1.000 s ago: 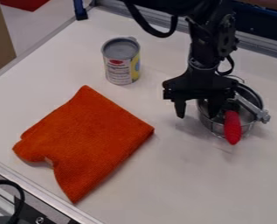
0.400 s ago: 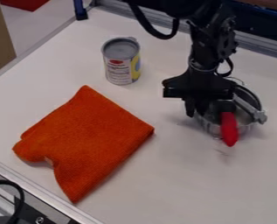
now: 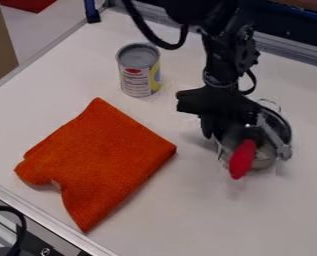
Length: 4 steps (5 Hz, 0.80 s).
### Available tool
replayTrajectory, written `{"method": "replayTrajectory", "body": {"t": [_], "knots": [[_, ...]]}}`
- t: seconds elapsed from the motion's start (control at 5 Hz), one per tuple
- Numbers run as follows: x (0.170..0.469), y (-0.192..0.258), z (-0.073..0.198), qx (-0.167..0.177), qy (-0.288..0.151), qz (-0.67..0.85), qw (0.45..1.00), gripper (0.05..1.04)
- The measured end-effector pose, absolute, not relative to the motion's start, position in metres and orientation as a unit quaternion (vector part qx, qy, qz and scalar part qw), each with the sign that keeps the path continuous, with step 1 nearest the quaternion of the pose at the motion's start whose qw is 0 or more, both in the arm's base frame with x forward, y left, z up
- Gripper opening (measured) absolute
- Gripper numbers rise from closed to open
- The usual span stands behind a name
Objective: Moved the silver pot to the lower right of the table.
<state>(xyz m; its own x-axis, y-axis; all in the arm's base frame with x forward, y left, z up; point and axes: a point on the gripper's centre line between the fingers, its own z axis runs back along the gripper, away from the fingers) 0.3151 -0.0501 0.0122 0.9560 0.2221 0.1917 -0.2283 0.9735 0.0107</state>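
The black gripper (image 3: 217, 134) hangs over the right half of the table, shut on the near-left rim of the silver pot (image 3: 265, 161). One finger is outside the pot's wall, the other inside and partly hidden. A red object in the pot points down toward the front of the table. A grey metal piece runs along the pot's right side. Whether the pot's base touches the table, I cannot tell.
An orange cloth (image 3: 97, 162) lies on the left part of the white table (image 3: 207, 215). A can (image 3: 138, 70) stands upright behind it, left of the arm. Metal rails edge the table at the back and lower left.
The gripper's fingers have come together on the pot's rim. Gripper and pot have since moved a little left and toward the front, the red object swinging left. Cloth and can are unmoved.
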Motion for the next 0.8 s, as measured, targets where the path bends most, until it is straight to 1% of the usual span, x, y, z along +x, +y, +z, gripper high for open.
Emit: {"method": "replayTrajectory", "body": {"t": [0.2, 0.6, 0.8], "knots": [[0.301, -0.048, 0.013, 0.011, -0.08, 0.074, 0.994, 0.065], [0.266, -0.044, 0.016, -0.007, -0.045, 0.099, 0.994, 0.061], [0.248, -0.044, 0.016, -0.007, -0.037, 0.11, 0.993, 0.058]]}}
